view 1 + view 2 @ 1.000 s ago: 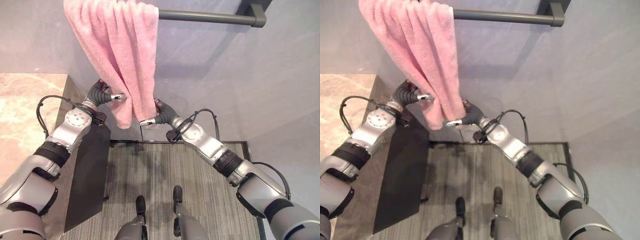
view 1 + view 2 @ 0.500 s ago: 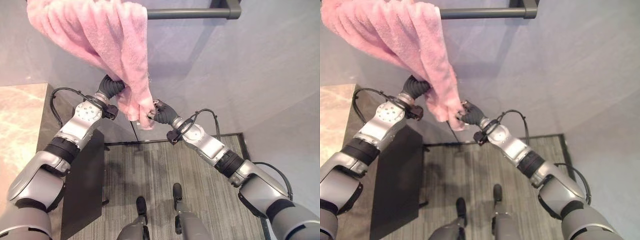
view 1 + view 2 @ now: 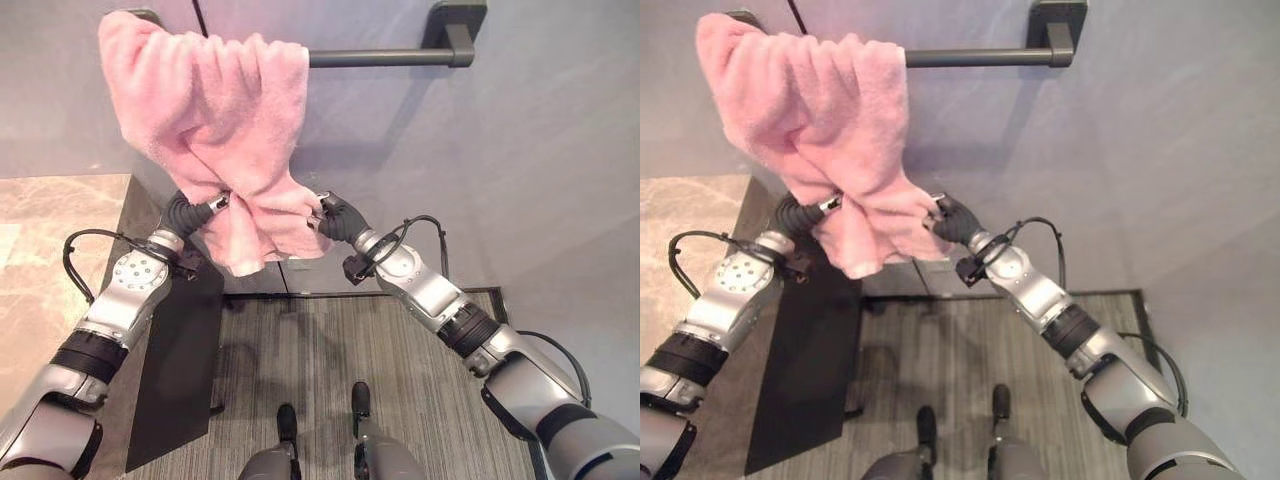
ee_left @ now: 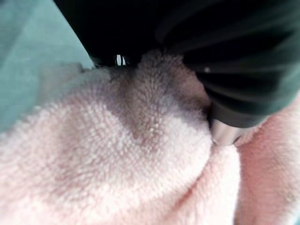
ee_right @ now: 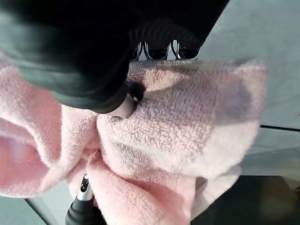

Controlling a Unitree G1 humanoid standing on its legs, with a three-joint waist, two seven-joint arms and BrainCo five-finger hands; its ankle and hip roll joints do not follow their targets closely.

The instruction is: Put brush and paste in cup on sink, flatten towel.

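A pink towel (image 3: pixel 215 120) hangs bunched over the left end of a dark wall bar (image 3: pixel 380 57). Its lower part is pulled out sideways between my two hands. My left hand (image 3: pixel 190 213) is shut on the towel's left lower edge, and the left wrist view has pink cloth (image 4: pixel 117 154) pressed under its thumb. At the right lower edge my right hand (image 3: pixel 335 218) is shut on the towel, with cloth (image 5: pixel 187 117) pinched under its thumb (image 5: pixel 119 107) in the right wrist view.
A marble counter (image 3: pixel 50 230) lies at the left, with a dark cabinet side (image 3: pixel 180 350) below it. Grey striped flooring (image 3: pixel 330 340) runs beneath the arms. The bar's right half is bare, ending in a dark bracket (image 3: pixel 455 20) on the grey wall.
Both hands have closed on the towel's lower end, lifted it and drawn apart, spreading the cloth between them. The head camera has also shifted.
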